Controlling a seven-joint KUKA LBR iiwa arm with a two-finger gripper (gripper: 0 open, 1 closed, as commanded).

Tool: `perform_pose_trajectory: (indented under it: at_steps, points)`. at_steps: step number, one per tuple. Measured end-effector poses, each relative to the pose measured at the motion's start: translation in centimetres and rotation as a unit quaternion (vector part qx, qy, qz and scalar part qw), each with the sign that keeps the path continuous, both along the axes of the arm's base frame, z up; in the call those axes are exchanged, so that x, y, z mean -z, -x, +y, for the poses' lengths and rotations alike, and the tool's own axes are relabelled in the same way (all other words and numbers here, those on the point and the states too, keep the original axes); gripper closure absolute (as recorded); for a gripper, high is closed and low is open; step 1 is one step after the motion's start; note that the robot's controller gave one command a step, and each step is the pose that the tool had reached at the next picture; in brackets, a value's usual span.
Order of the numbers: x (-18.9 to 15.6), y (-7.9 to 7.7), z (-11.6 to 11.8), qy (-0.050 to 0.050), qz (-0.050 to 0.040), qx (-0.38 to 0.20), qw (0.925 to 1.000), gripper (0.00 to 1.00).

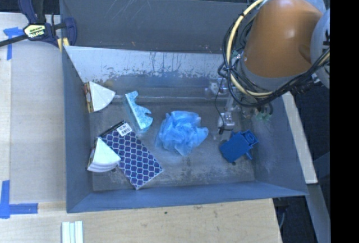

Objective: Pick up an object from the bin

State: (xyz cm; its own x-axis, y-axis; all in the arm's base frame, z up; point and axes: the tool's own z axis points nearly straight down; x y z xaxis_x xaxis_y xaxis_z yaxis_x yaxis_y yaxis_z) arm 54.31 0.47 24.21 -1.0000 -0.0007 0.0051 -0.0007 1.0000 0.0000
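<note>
**Nothing picked yet: gripper low on the right side of the bin**

Heads up on where you stand: the pick isn't done. The gripper (227, 122) hangs low over the right part of the bin (168, 200) floor with nothing in it that I can see. I honestly can't tell from this angle how wide it's set, since the wrist and its cables crowd that spot. So the grasp and the lift are both left to do.

Working outward from the gripper:

- Closest is a dark blue plastic piece (238, 147), chunky and angular, just beside the gripper on the side nearer the front wall. I'd guess that's your likeliest target, but it's only a guess. It also sits near the right wall, so there's not much room on that side.
- Next over, toward the middle, is a crumpled blue cloth (182, 131). It's near the gripper but clear of the plastic piece, so it shouldn't get dragged along.
- Further left is a light blue twisted strip (138, 111).
- Past that, a dark blue pouch with a white lattice print (134, 162) lies flat at the front left, with a white stacked thing (103, 157) touching its left edge.
- Farthest off is a white wedge (101, 95) in the back-left corner.

Everything on the left is well apart from the gripper and out of your way.
</note>
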Motion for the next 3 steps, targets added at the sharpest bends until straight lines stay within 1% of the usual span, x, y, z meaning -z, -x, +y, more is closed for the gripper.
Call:
perform_pose_trajectory:
  at_steps: [1, 2, 3]
  points:
    - [-0.5, -0.1, 0.0, 0.0, -0.0045, 0.0, 1.0, 0.0]
    - [8.0, -0.6, 0.5, 0.0, -0.0045, -0.037, 0.9993, 0.0]
    - [10.9, -1.1, 1.5, 0.0, -0.0054, -0.073, 0.9973, 0.0]
